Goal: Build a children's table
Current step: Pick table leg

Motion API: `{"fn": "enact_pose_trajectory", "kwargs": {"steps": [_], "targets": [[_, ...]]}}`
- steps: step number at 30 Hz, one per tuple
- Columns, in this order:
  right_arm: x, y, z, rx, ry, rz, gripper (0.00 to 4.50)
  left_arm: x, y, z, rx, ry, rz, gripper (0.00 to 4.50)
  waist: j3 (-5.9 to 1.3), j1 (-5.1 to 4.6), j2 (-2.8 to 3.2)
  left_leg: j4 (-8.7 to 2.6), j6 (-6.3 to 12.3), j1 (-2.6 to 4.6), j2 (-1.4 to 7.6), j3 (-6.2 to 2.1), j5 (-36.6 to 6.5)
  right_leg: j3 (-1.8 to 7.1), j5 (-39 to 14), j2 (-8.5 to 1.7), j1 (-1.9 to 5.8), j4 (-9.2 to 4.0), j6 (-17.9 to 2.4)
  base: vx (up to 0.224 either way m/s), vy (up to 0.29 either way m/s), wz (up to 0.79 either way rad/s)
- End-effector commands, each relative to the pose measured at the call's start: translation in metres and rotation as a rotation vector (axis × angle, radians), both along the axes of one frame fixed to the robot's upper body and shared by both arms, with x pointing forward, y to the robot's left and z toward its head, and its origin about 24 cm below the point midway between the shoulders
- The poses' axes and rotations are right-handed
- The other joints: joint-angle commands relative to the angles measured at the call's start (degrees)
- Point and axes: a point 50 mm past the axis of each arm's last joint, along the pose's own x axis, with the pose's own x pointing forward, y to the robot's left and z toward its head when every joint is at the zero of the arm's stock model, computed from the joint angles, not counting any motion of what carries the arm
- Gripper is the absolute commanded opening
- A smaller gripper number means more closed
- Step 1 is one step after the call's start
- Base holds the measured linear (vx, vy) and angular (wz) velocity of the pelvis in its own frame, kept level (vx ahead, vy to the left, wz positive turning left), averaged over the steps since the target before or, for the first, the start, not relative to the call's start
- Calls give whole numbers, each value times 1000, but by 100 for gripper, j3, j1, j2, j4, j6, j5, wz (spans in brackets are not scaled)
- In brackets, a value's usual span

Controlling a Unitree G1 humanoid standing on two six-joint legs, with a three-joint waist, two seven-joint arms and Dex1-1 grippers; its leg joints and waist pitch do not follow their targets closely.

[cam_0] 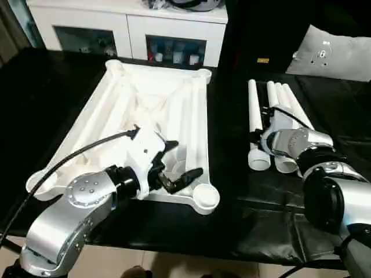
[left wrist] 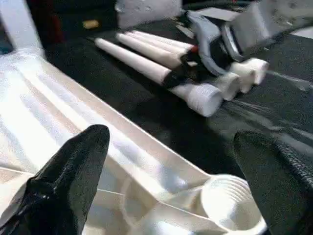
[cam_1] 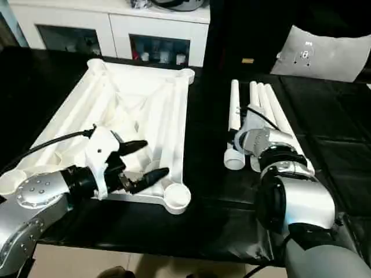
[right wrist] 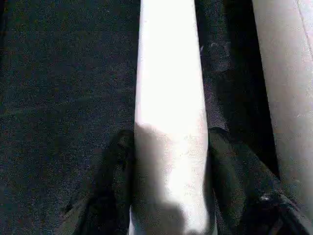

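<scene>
The white table top point(cam_0: 110, 107) lies underside up on the black surface, with round sockets at its corners. My left gripper point(cam_0: 186, 158) hovers open just above its near right corner socket point(cam_0: 206, 198), nothing between its fingers point(left wrist: 73, 171). To the right, several white tube legs point(cam_0: 278, 98) lie side by side. My right gripper point(right wrist: 168, 142) reaches down over their thick ends. Its black fingers point(right wrist: 117, 166) press on both sides of the leftmost leg point(cam_1: 234, 110), which still rests on the surface.
A white cabinet point(cam_0: 127, 23) with glass doors stands behind the work surface. A grey cushion point(cam_0: 336, 52) lies at the back right. A strip of bare black surface point(cam_0: 229, 116) separates the table top from the legs. The surface's front edge point(cam_0: 191, 249) runs below my arms.
</scene>
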Motion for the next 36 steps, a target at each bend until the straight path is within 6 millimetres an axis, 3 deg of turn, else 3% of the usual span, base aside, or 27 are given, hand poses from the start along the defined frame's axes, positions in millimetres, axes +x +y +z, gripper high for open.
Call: {"fn": "enact_pose_trajectory", "kwargs": {"steps": [1,3,4,5,7,8,9,10,12,13,14,15,18,19,23,25,26,28,36], "targets": [[14,-4,25,21,-174,-28,188,5,1,12,25,-94,56,450,-413,12,24,-361,9,80,340,-62,-340,270,23,-474,269,-348,-1339,0,0,0],[18,-5,33,48,-283,-53,188,8,3,15,35,-115,75,450,-429,30,56,-348,28,74,337,-66,-292,273,141,-483,276,-333,-1341,0,0,0],[18,-5,34,62,-292,-58,187,9,4,15,33,-113,76,450,-427,27,33,-351,58,65,332,-58,-247,273,225,-475,283,-337,-1339,0,0,0],[19,-4,35,111,-308,-58,187,13,4,15,28,-111,91,450,-425,47,94,-346,110,59,323,-69,-160,269,393,-466,284,-310,-1382,0,0,0],[20,1,44,245,-387,-30,187,25,6,17,8,-106,152,450,-431,49,114,-343,160,87,316,-56,-260,265,487,-427,268,-339,-1406,0,0,0],[20,2,46,288,-413,-18,187,29,6,17,1,-103,175,450,-439,46,95,-347,163,73,326,-73,-250,263,521,-441,291,-319,-1440,0,0,0],[20,4,49,312,-445,5,187,33,7,19,-15,-99,195,450,-447,71,159,-349,169,80,330,-88,-255,256,510,-466,292,-317,-1494,0,0,0],[20,4,50,320,-456,13,187,34,7,19,-21,-98,201,450,-436,56,127,-356,192,71,324,-77,-258,258,530,-456,301,-342,-1502,0,0,0],[14,12,63,441,-605,132,186,44,3,30,-151,-63,212,450,-432,86,213,-351,190,67,313,-74,-231,266,661,-458,319,-346,-1558,0,0,0],[9,15,69,507,-664,184,186,47,1,36,-205,-51,209,450,-476,137,191,-349,217,85,345,-114,-173,259,886,-478,345,-309,-1613,0,0,0],[4,17,73,562,-710,229,186,50,-1,40,-248,-43,202,450,-462,141,165,-355,265,81,320,-94,-162,260,909,-457,350,-336,-1603,0,0,0],[-5,21,78,626,-764,301,186,54,-4,47,-307,-41,183,450,-463,165,200,-355,299,86,339,-108,-219,260,849,-482,339,-338,-1663,0,0,0],[-19,27,83,692,-825,411,186,58,-9,58,-382,-43,133,450,-468,237,175,-355,378,99,347,-109,-156,264,807,-490,349,-358,-1602,0,0,0],[-35,33,87,768,-876,521,186,65,-15,69,-471,-26,100,450,-455,280,176,-354,399,107,337,-94,-157,268,679,-489,333,-389,-1568,0,0,0],[-58,44,89,854,-910,667,186,77,-25,85,-606,12,65,450,-430,347,179,-383,277,125,364,-115,-393,270,96,-525,325,-451,-1471,0,0,0],[-66,48,90,887,-918,714,186,80,-30,93,-672,31,40,450,-397,324,166,-412,151,105,354,-129,-555,267,-355,-543,328,-487,-1413,0,0,0],[-73,51,91,909,-923,750,186,82,-33,97,-718,45,28,450,-409,355,162,-401,115,129,356,-122,-559,274,-433,-541,323,-514,-1375,0,0,0],[-82,57,91,937,-923,799,186,84,-37,103,-775,66,-1,450,-410,352,187,-412,111,113,355,-141,-519,265,-408,-533,322,-514,-1327,0,0,0],[-94,66,86,907,-888,870,186,73,-46,110,-847,95,-166,450,-402,344,186,-432,41,95,352,-156,-524,262,-530,-541,318,-534,-1221,0,0,0]]}}
